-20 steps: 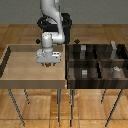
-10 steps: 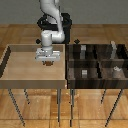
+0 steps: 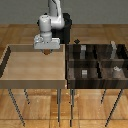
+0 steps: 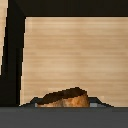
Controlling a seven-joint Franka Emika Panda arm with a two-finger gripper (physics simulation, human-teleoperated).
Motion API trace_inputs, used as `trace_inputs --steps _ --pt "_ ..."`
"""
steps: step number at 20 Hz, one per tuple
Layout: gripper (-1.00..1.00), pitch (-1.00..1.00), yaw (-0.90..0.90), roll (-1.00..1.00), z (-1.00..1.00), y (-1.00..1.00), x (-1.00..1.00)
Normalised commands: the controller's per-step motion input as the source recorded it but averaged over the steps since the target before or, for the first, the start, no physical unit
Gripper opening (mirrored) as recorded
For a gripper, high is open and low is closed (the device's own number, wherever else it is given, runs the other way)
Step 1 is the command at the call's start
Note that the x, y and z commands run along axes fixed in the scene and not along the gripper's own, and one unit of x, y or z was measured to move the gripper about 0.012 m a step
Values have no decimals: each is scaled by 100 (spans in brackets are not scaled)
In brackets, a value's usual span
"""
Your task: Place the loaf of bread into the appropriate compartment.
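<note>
Now the small reddish-brown loaf of bread (image 4: 64, 98) has been lifted off the pale wooden tray surface (image 3: 30, 67), held in the white end effector (image 3: 47, 51), so carrying toward the dark compartment box (image 3: 97, 75) beside it seems next.

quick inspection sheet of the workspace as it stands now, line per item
surface: light wooden tray on thin legs at the exterior view's left; dark compartment bin on its own legs at the exterior view's right
job's things: loaf of bread, reddish-brown, close under the wrist camera between the jaws, above the tray; in the exterior view only a small brown bit shows under the gripper
clutter: small grey blocks lie in several bin compartments
grippers: gripper over the tray's far edge, near the bin side, shut on the loaf
cables: nothing seen
surroundings: wood-plank floor; dark robot base behind the tray
</note>
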Motion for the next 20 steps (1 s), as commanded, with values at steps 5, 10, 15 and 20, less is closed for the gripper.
trace_inputs --steps 5,10,15,20 --pt "-100 0 0 0 20 60 0" --pt "-100 0 0 0 0 100 0" --pt "-100 0 0 0 0 100 0" --pt "-100 0 0 0 0 100 0"
